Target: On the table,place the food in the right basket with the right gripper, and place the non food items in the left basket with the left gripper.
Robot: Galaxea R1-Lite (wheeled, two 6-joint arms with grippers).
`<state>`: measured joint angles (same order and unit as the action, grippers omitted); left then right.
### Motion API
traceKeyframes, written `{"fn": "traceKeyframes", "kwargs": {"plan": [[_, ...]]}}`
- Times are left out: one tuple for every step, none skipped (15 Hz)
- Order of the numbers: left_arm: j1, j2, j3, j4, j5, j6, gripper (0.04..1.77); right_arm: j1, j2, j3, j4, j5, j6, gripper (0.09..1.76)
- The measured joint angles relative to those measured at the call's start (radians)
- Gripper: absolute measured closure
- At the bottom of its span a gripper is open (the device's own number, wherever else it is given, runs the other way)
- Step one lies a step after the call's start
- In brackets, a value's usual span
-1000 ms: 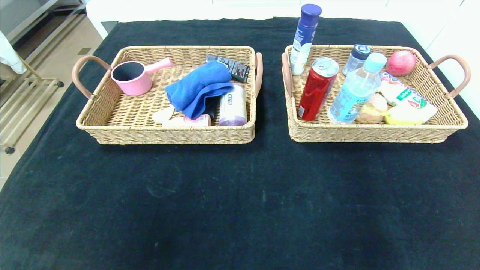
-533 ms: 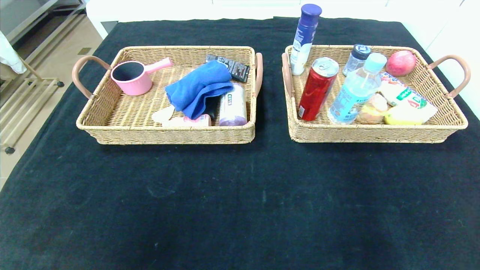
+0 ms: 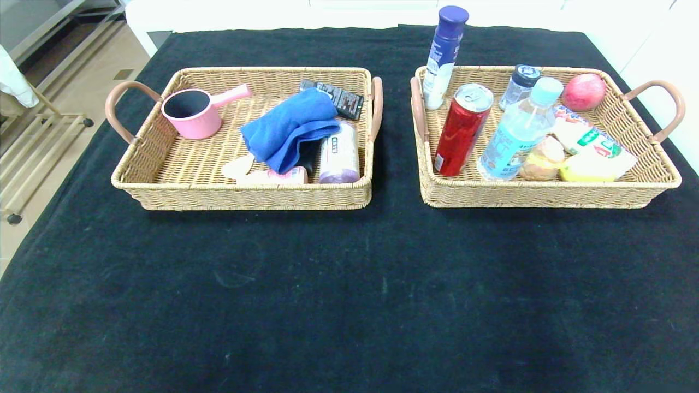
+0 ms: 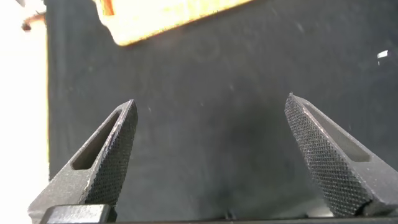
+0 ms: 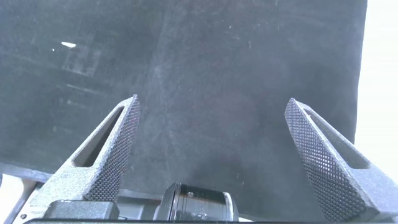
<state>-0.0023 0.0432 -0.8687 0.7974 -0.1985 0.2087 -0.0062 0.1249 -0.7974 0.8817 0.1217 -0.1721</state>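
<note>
Both wicker baskets (image 3: 246,196) hold goods; left gripper (image 4: 211,124) and right gripper (image 5: 211,124) spread textured fingers, empty.

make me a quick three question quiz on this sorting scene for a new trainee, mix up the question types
1. True or false: the red can stands upright in the right basket.
2. Which item lies in the left basket? A) blue cloth B) water bottle C) red apple
3. Fill in: both the left gripper and the right gripper are wide ____ over the black table, holding nothing.

Key: 1 true; 2 A; 3 open.
</note>
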Motion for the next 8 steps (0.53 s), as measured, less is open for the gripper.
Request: {"fn": "traceKeyframes", "kwargs": {"plan": [[0.0, -0.015, 0.013, 0.0, 0.01, -0.025, 0.09, 0.004, -0.02, 0.027, -0.016, 0.0, 0.0, 0.15], [0.0, -0.025, 0.02, -0.003, 0.013, -0.063, 0.09, 0.007, -0.04, 0.059, -0.054, 0.0, -0.001, 0.15], [0.0, -0.032, 0.025, -0.004, 0.012, -0.086, 0.09, 0.008, -0.062, 0.095, -0.103, 0.0, -0.001, 0.15], [0.001, -0.037, 0.034, -0.006, 0.014, -0.091, 0.09, 0.008, -0.08, 0.128, -0.147, 0.0, 0.0, 0.15], [0.001, -0.04, 0.048, -0.007, 0.017, -0.092, 0.09, 0.009, -0.096, 0.164, -0.198, -0.007, 0.004, 0.15], [0.001, -0.041, 0.06, -0.008, 0.021, -0.093, 0.09, 0.009, -0.107, 0.198, -0.238, -0.02, 0.008, 0.15], [0.001, -0.042, 0.073, -0.016, 0.029, -0.095, 0.09, 0.009, -0.114, 0.226, -0.278, -0.027, 0.009, 0.15], [0.001, -0.043, 0.091, -0.037, 0.034, -0.095, 0.09, 0.009, -0.119, 0.261, -0.336, -0.031, 0.01, 0.15]]}}
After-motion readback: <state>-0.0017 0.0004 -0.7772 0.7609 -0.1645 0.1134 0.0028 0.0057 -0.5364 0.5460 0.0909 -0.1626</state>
